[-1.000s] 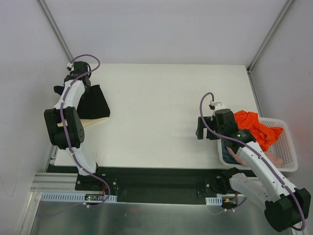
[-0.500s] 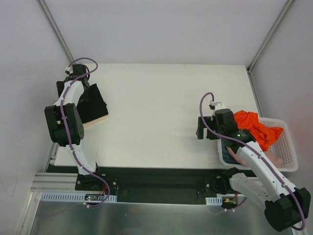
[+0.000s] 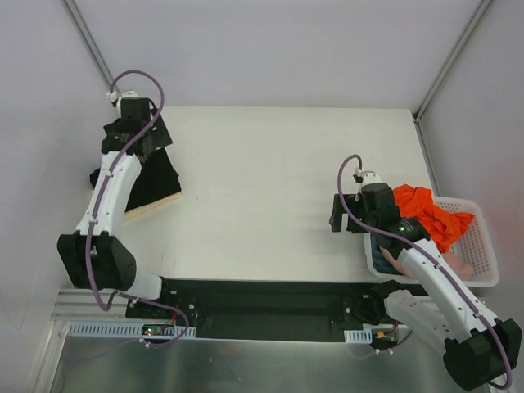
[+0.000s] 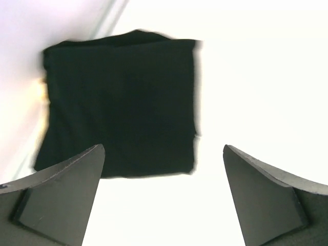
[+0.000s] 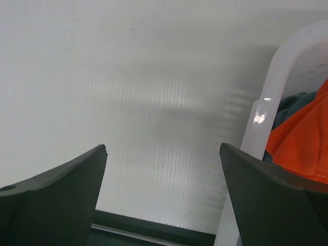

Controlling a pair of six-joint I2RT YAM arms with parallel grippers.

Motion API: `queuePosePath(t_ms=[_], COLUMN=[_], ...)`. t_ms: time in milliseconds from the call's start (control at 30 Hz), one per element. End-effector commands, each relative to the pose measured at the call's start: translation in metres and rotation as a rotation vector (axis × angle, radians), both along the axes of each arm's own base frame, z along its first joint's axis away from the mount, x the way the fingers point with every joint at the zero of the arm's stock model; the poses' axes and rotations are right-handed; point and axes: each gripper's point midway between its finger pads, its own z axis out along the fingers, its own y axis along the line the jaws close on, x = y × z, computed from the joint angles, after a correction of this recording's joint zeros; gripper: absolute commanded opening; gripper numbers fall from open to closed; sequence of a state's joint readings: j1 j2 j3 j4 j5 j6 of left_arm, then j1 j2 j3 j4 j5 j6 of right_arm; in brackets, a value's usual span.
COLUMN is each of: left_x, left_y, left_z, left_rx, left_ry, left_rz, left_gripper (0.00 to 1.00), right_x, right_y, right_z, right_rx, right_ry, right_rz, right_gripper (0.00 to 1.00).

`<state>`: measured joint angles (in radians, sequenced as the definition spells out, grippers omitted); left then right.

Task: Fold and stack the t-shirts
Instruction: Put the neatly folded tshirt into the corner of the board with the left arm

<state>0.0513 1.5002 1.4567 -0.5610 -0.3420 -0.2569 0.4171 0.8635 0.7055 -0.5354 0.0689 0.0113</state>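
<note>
Black folded cotton t-shirt (image 4: 120,102) lies square on a pale tan folded shirt (image 3: 155,206) at the left edge of the white surface (image 3: 270,180). Left tool (image 4: 163,148) has lifted off it since a second ago, jaws wide, empty, so this fold looks finished. Right tool (image 5: 162,147) unmoved, wide apart, empty, beside white plastic mesh basket (image 3: 483,254) holding crumpled orange t-shirt (image 3: 422,209), likely next.
</note>
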Motion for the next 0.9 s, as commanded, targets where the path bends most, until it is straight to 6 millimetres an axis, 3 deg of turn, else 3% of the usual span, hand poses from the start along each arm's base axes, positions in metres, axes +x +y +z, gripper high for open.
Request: queuePosePath(t_ms=[0, 67, 100, 133, 167, 200, 233, 300, 333, 367, 433, 467, 567, 767, 867], left_x=[-0.020, -0.029, -0.039, -0.050, -0.054, -0.063, -0.076, -0.089, -0.103, -0.111, -0.121, -0.124, -0.130, -0.137, -0.137], left_y=[-0.091, -0.118, -0.148, -0.157, -0.171, -0.188, -0.191, -0.195, -0.199, -0.200, -0.203, -0.200, -0.186, -0.177, -0.173], left_z=[0.000, 0.006, 0.004, -0.015, -0.002, -0.005, -0.033, -0.032, -0.060, -0.057, -0.073, -0.068, -0.068, -0.071, -0.072], left_rx=[-0.042, -0.029, -0.032, -0.038, -0.079, -0.104, -0.117, -0.173, -0.188, -0.211, -0.219, -0.230, -0.204, -0.178, -0.171], left_ry=[-0.068, -0.129, -0.146, -0.128, -0.214, -0.231, -0.201, -0.269, -0.235, -0.272, -0.290, -0.320, -0.354, -0.376, -0.381], left_rz=[-0.151, -0.204, -0.283, -0.304, -0.343, -0.395, -0.411, -0.407, -0.424, -0.441, -0.477, -0.475, -0.449, -0.451, -0.434], left_gripper=[0.99, 0.99, 0.99, 0.99, 0.99, 0.99, 0.99, 0.99, 0.99, 0.99, 0.99, 0.99, 0.99, 0.99, 0.99], right_x=[0.006, 0.007, 0.007, 0.007, 0.007, 0.008, 0.007, 0.008, 0.008, 0.007, 0.010, 0.008, 0.013, 0.018, 0.018], right_y=[-0.007, -0.007, -0.007, -0.006, -0.005, -0.003, -0.002, 0.000, -0.002, -0.006, -0.008, -0.008, -0.006, -0.015, -0.009], right_z=[0.006, 0.008, 0.006, 0.007, 0.009, 0.010, 0.009, 0.017, 0.018, 0.017, 0.025, 0.015, 0.021, 0.031, 0.034], right_rx=[0.005, 0.014, 0.016, 0.022, 0.034, 0.044, 0.052, 0.081, 0.088, 0.089, 0.114, 0.111, 0.136, 0.132, 0.161], right_ry=[-0.054, -0.064, -0.063, -0.069, -0.081, -0.092, -0.096, -0.143, -0.163, -0.191, -0.268, -0.270, -0.344, -0.404, -0.385], right_rz=[-0.068, -0.076, -0.076, -0.076, -0.073, -0.067, -0.060, -0.059, -0.070, -0.083, -0.097, -0.084, -0.075, -0.126, -0.124], right_gripper=[0.96, 0.96, 0.96, 0.96, 0.96, 0.96, 0.96, 0.96, 0.96, 0.96, 0.96, 0.96, 0.96, 0.96, 0.96])
